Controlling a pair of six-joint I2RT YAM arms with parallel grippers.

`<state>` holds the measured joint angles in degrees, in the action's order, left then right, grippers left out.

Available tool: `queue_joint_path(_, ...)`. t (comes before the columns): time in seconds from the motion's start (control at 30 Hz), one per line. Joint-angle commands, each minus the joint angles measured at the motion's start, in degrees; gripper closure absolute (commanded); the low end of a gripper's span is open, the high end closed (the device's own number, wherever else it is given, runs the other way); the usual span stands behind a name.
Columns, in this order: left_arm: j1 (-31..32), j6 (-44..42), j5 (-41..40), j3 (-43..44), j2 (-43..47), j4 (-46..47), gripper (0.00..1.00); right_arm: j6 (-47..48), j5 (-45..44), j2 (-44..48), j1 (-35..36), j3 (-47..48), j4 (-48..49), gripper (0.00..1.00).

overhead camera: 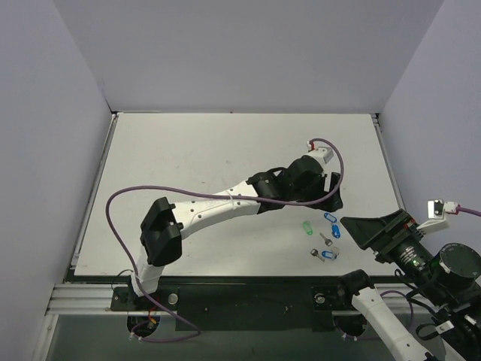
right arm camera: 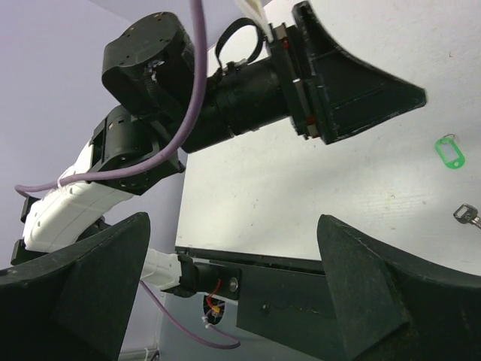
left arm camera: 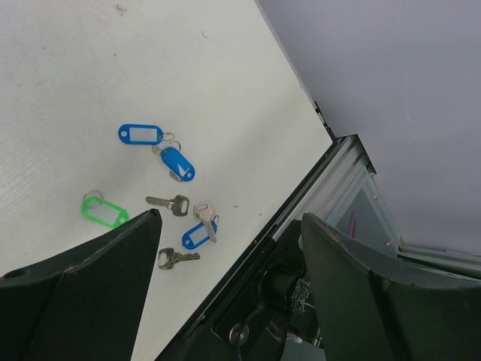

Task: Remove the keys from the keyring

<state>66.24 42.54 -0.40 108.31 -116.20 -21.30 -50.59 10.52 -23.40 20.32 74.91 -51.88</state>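
The bright green tag [left arm camera: 105, 212] lies flat on the white table, with a thin silvery keyring [left arm camera: 92, 195] at its upper end. A small silver key [left arm camera: 169, 202] lies loose just right of it, not touching. The tag also shows in the top view [overhead camera: 307, 227] and the right wrist view [right arm camera: 449, 153]. My left gripper [left arm camera: 231, 218] is open and empty, hovering above and beside the keys; in the top view it [overhead camera: 334, 199] sits just up-right of the tag. My right gripper [right arm camera: 233, 219] is open and empty, at the table's near right edge [overhead camera: 368, 228].
Two joined blue tags [left arm camera: 140, 134] [left arm camera: 178, 163] lie further off. A blue-tagged silver key [left arm camera: 199, 234] and another loose key [left arm camera: 176, 258] lie near the table's front edge [left arm camera: 248, 248]. The left arm [overhead camera: 225, 207] stretches across the middle.
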Motion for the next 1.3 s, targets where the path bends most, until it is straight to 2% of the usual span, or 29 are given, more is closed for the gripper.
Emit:
queue_joint_path(0.0,-2.34,-2.29,-0.12,-3.45,10.72,0.65,0.14,-0.12,0.55,-1.12,-0.19,1.64,0.37,0.12)
queue_joint_path(0.2,-7.26,-3.43,-0.47,-14.69,23.11,0.03,0.13,0.58,0.2,-1.74,-0.28,0.85,0.37,0.12)
queue_joint_path(0.33,-10.51,-4.48,-1.53,-27.33,36.01,0.29,0.13,1.19,0.11,-1.39,-0.28,-1.26,0.29,0.13)
queue_joint_path(0.43,-13.32,-5.1,-2.58,-33.41,43.23,-0.41,0.13,1.11,-0.07,-1.04,-0.36,-2.75,0.37,0.13)
queue_joint_path(0.6,-16.22,-7.38,-5.74,-41.15,55.7,-6.98,0.12,1.28,0.2,-1.47,-0.45,-4.69,0.29,0.12)
queue_joint_path(0.73,-17.37,-9.67,-10.48,-43.97,63.71,-13.22,0.12,1.63,-1.2,-1.39,-0.45,-6.27,-0.42,0.13)
queue_joint_path(0.97,-18.86,-15.11,-23.23,-48.19,74.62,-23.42,0.1,2.33,-4.1,-3.06,-0.45,-7.94,-3.14,0.12)
queue_joint_path(1.07,-19.04,-16.88,-28.84,-49.6,78.83,-25.1,0.08,3.13,-5.95,-3.41,-0.45,-9.08,-3.67,0.12)
queue_joint_path(1.13,-19.13,-18.19,-31.92,-51.18,81.13,-25.28,0.03,4.09,-8.32,-3.32,-0.45,-10.31,-3.41,0.12)
queue_joint_path(1.27,-19.04,-20.13,-37.72,-56.36,85.52,-23.62,0.03,5.32,-15.79,-1.92,-0.45,-14.61,-1.31,0.07)
